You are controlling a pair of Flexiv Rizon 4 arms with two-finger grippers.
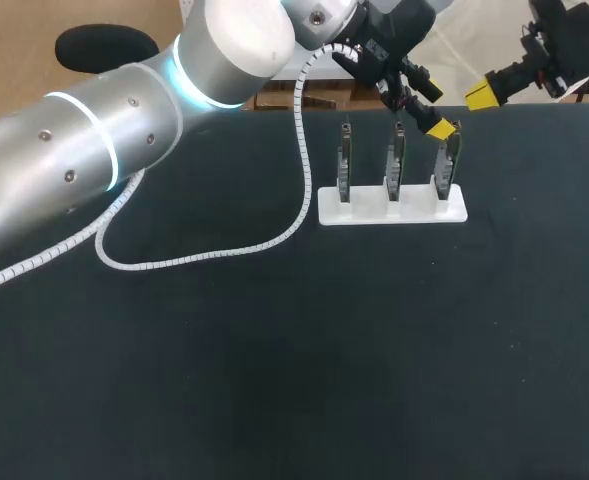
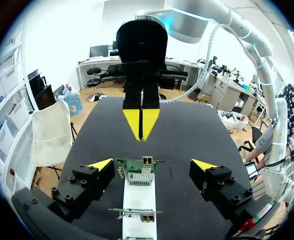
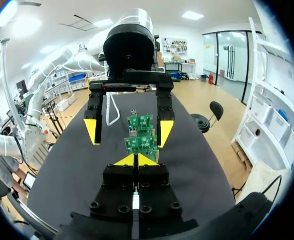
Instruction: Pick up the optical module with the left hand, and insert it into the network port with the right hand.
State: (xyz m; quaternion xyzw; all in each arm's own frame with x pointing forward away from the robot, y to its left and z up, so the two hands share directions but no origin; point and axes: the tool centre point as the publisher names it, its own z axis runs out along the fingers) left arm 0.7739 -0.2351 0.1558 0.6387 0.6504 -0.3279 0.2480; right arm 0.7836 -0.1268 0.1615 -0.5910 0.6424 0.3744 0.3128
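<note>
The left gripper (image 2: 152,165) holds its jaws wide, yellow tips either side of an upright green circuit board (image 2: 133,176) and touching nothing that I can see; at the board's free edge sits a small silvery metal cage (image 2: 147,161), which I take for the network port. The right gripper (image 3: 136,160) hovers just beyond that board, its jaws pressed tip to tip with nothing visible between them. The board stands at the end of a white slotted rack (image 1: 394,208) nearest the right arm, two more boards behind it, on the black surface (image 1: 274,350).

The optical module I cannot pick out as a separate thing; it may sit in the cage or be hidden, so its place is uncertain. By my reading the pick-up is over; this is the drawing back. The next move calls for the arms to draw back from the board and the right jaws to part.
</note>
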